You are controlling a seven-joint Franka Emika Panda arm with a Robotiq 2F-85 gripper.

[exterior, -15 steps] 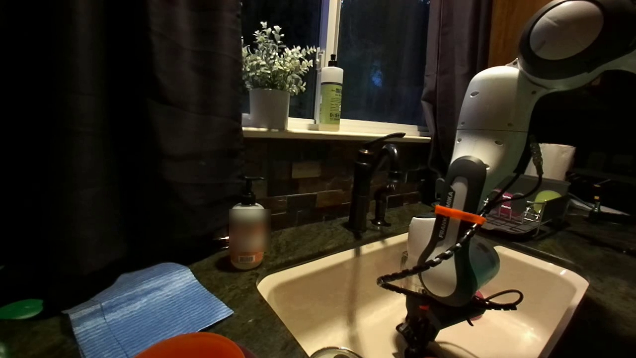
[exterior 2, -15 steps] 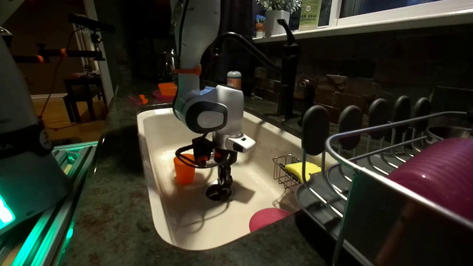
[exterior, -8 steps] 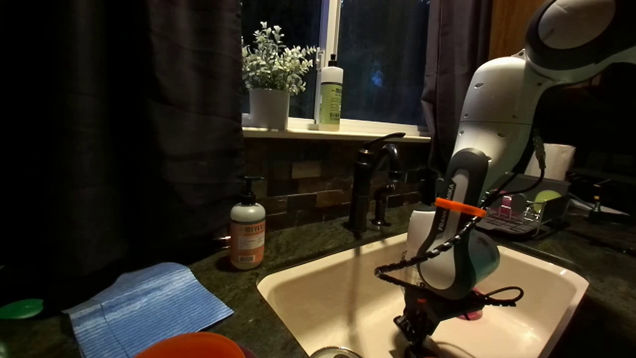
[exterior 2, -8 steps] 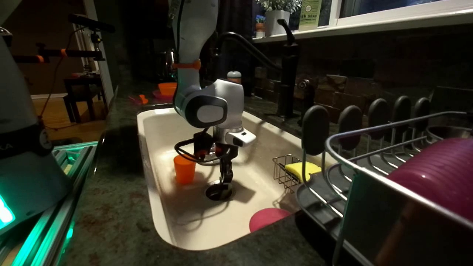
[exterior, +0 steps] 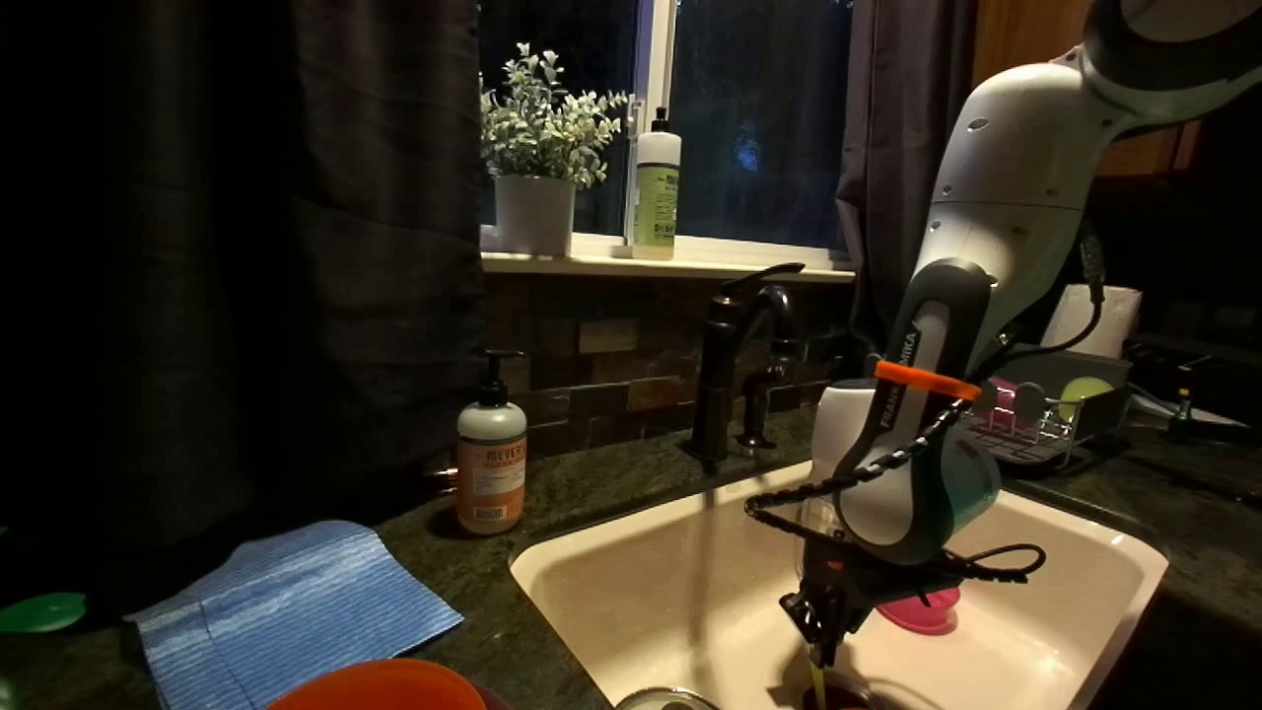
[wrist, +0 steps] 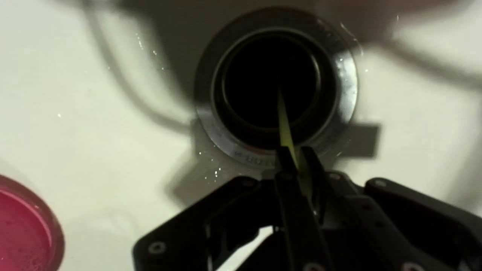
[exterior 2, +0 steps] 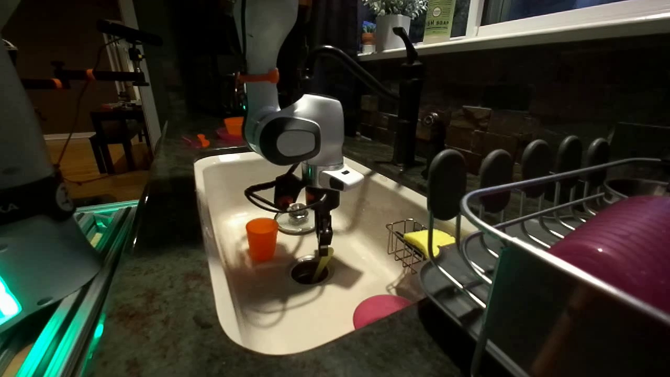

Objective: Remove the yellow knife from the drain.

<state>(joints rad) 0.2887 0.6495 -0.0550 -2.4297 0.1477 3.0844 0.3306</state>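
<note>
The yellow knife [exterior 2: 321,267] slants down from my fingertips, and its lower end is lost in the dark opening of the drain [wrist: 348,86]. In the wrist view my gripper [wrist: 296,155] is shut on the yellow knife [wrist: 285,130], which shows as a thin strip between the two fingers. My gripper [exterior 2: 324,249] stands just above the drain's rim, on the side toward the faucet. A short yellow piece of the knife [exterior: 818,682] also hangs under the fingers in an exterior view, near the bottom edge of the picture.
Inside the cream sink [exterior 2: 261,335] are an orange cup [exterior 2: 261,241], a glass lid [exterior 2: 296,222] and a pink round disc [exterior 2: 379,310]. A wire caddy [exterior 2: 400,251] with a yellow sponge [exterior 2: 429,240] hangs on the sink's inner side. Beyond the rim stand the faucet [exterior 2: 411,110] and a dish rack [exterior 2: 487,314].
My gripper has risen out of the drain, shifting slightly toward the faucet. The yellow knife, hidden before, has come up with it and shows below the fingers.
</note>
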